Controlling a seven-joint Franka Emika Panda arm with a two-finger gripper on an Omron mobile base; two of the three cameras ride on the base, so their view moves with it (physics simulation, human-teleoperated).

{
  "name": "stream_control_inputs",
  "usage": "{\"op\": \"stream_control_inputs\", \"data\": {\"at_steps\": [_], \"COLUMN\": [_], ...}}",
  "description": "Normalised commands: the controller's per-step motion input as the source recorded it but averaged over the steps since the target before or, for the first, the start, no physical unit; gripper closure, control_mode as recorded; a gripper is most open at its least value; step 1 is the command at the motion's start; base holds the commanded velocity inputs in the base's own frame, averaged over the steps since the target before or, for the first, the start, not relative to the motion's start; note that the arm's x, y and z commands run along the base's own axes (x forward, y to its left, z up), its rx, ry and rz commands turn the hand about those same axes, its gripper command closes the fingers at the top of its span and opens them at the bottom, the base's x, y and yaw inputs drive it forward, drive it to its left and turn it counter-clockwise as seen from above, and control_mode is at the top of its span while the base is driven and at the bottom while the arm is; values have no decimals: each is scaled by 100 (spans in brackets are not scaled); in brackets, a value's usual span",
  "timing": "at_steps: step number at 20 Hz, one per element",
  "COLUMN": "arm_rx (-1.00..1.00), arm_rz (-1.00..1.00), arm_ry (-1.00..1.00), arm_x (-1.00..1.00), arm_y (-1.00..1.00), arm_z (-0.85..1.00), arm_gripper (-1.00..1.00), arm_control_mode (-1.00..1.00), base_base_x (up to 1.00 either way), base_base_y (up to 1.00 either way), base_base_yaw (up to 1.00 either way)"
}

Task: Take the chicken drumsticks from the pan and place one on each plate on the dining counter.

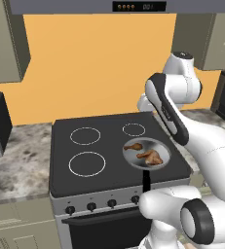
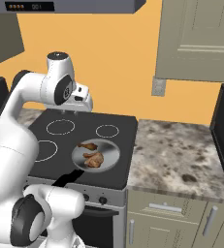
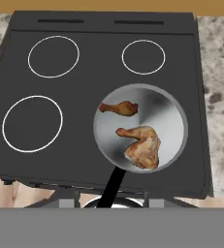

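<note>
A black four-burner stove (image 1: 109, 151) sits between marble counters (image 2: 181, 155) against an orange wall. A grey pan (image 3: 174, 126) rests on the front right burner, its black handle (image 3: 111, 186) pointing toward the robot. Two chicken drumsticks lie inside: a smaller one (image 3: 118, 108) toward the back and a larger one (image 3: 142, 144) just in front of it. The gripper (image 2: 77, 110) hangs high above the stove's rear, well apart from the pan; whether its jaws are parted cannot be told

We see a black stovetop (image 3: 84, 145) with four white burner rings — on its front-right ring sits the grey pan (image 3: 171, 121), black handle forward.
</note>
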Motion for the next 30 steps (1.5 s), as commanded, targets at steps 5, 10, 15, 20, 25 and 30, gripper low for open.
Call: {"op": "stream_control_inputs", "data": {"at_steps": [5,10,15,20,25,30], "arm_rx": [0,6,4,0,2,8], "arm_rz": [0,-8,-19,-36,-27,-6], "arm_ry": [3,-5,-1,0,10,11], "arm_x": [-5,10,75,77,21,27], "arm_y": [-7,0,0,1,-5,-12], "arm_z": [-25,-47,-44,-36,-46,-38], "arm_gripper": [-100,-100,-100,-100,-100,-100], "arm_control_mode": [-100,-100,-100,-100,-100,-100], "base_base_x": [0,0,0,0,0,0], "base_base_y": [0,0,0,0,0,0], "base_base_yaw": [0,0,0,0,0,0]}}
